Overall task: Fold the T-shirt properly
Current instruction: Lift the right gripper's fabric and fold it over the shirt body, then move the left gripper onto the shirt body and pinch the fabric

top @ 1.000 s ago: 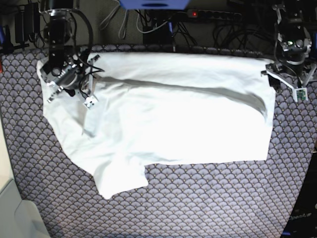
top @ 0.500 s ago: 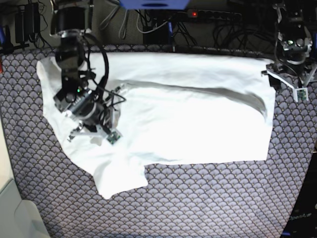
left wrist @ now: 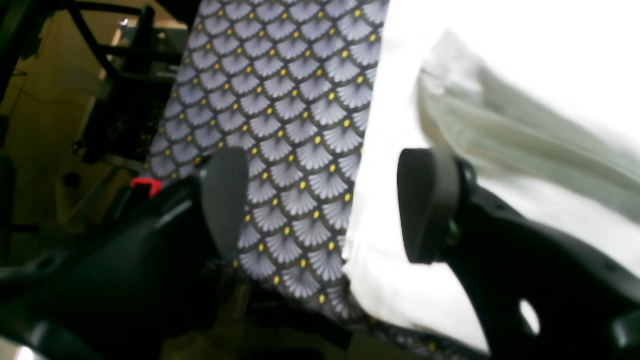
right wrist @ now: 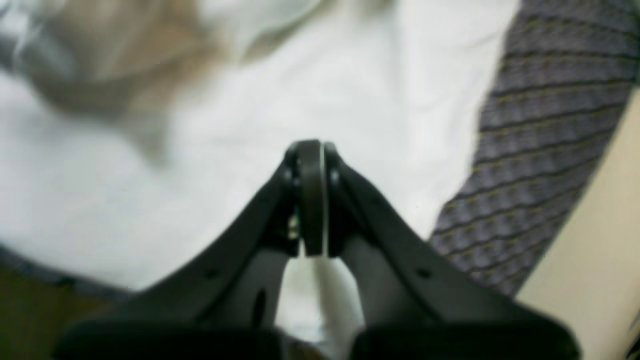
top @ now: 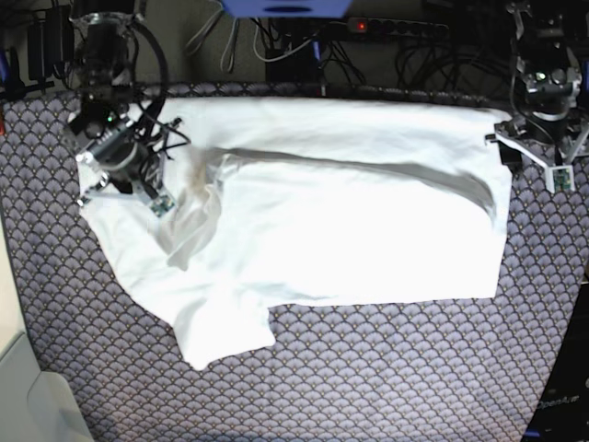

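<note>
The white T-shirt (top: 350,230) lies spread across the patterned table cover (top: 368,378), one sleeve pointing to the near left. A rumpled ridge of cloth (top: 193,221) stands up near its left end. My right gripper (top: 124,175) hovers over the shirt's upper left corner. In the right wrist view that gripper (right wrist: 310,150) is shut above the white cloth (right wrist: 350,90), and nothing visibly hangs from it. My left gripper (top: 536,149) is at the shirt's far right corner. There it (left wrist: 325,202) stands open, one pad (left wrist: 225,200) over the table cover, the other (left wrist: 427,205) over the shirt's edge (left wrist: 525,60).
A power strip (top: 368,26) with a red light and tangled cables run along the back edge. A cream-coloured surface (top: 18,387) borders the table at the near left. In the left wrist view the table cover (left wrist: 300,100) ends at a dark frame (left wrist: 125,100).
My right arm swung down over the shirt's left part, then back to the upper left corner. A bunched ridge of cloth has appeared beside it. The left arm has not moved.
</note>
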`<state>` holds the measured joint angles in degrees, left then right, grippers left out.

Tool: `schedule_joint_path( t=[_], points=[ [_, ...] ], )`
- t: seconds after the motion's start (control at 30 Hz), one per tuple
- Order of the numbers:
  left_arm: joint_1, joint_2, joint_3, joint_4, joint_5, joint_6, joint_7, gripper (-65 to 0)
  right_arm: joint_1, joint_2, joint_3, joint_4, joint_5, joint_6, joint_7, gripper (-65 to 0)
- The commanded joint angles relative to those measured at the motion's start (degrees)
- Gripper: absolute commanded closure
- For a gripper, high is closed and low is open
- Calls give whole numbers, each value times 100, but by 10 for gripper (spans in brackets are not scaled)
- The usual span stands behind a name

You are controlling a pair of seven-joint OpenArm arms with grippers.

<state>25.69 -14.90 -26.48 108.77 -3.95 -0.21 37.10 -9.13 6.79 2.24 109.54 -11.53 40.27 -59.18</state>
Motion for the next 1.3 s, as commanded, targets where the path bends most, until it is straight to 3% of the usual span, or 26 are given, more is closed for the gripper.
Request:
schedule_joint_path(
  t=[0.0,0.3,0.53,0.73,1.27],
  points=[
    [-24,-62,-29,81,30,25,-137,-453,-50,-24,-35,110,23,-27,85,0],
    [-103,-71,-29,81,74,25,-93,-453,-463,-534,-255,66,6,-27,410,0],
    [-77,-88,-64,81,82,25,-84,-453,-428,-551,-782,-250,6,-27,436,0],
    [72,-106,-64,90,82,25,-128,-453,-252,-551,-826,-892,23,-27,445,0],
    [81,-106,-73,72,82,25,-128,-453,363,-516,-1222,-936,-12,-27,384,0]
  ],
)
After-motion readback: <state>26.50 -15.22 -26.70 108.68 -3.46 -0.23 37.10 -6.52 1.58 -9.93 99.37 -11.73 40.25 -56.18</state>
